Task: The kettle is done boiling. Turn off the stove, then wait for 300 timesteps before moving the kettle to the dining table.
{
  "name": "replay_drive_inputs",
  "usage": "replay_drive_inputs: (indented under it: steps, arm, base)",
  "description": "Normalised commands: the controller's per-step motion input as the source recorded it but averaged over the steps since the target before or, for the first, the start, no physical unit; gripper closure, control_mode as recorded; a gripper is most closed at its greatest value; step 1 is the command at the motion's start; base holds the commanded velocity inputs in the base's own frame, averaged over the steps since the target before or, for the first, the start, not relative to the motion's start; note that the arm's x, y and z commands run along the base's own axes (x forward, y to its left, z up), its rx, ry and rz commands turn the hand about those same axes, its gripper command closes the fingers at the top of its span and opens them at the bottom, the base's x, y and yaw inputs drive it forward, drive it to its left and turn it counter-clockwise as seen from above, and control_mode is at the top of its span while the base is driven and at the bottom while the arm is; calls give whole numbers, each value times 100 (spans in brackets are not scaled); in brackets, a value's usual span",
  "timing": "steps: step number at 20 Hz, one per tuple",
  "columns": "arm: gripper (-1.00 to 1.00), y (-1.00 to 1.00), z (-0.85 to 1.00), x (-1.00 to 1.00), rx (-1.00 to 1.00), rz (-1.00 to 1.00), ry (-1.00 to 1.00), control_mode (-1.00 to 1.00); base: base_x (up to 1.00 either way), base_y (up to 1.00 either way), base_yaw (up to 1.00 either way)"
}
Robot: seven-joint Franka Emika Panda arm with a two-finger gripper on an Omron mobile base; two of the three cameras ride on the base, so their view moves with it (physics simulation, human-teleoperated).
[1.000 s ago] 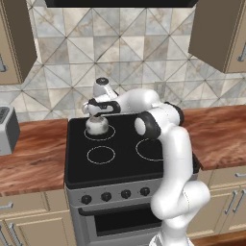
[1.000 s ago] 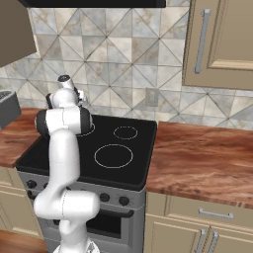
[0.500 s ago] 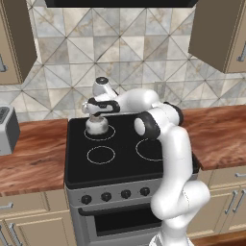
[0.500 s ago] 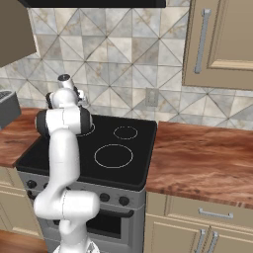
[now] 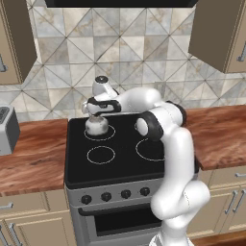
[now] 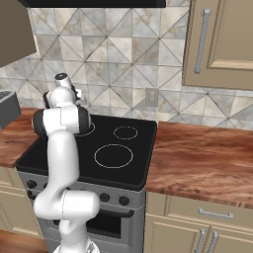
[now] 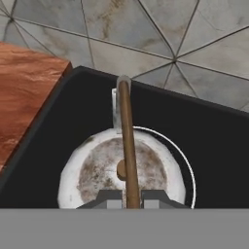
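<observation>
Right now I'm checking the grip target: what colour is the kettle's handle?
Brown, a thin bar; the kettle's handle shows best in the hand view.

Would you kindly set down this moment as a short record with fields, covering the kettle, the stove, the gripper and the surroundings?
kettle: silvery kettle on the stove's back-left burner, handle arched over the lid
stove: black glass top, four white-ringed burners, front knobs below
gripper: gripper directly above the kettle, fingertips either side of the handle; closed or not cannot be told
surroundings: wood counter on both sides, tiled backsplash behind, toaster on the left counter
</observation>
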Motion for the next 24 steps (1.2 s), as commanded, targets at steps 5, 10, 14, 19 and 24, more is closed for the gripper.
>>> replay_drive_inputs:
  steps: [5,10,14,19,24]
  arm:
    - [100,0,18,-37,0,-1,-3,-100]
    - [100,-3,21,-37,0,-2,-4,-100]
    - [100,-8,25,-38,0,-3,-4,-100]
    - [100,-14,32,-38,0,-3,-3,-100]
    - [100,-19,36,-36,0,-4,-1,-100]
  base:
    - [0,0,0]
    - [0,0,0]
    - [0,0,0]
    - [0,0,0]
    - [0,0,0]
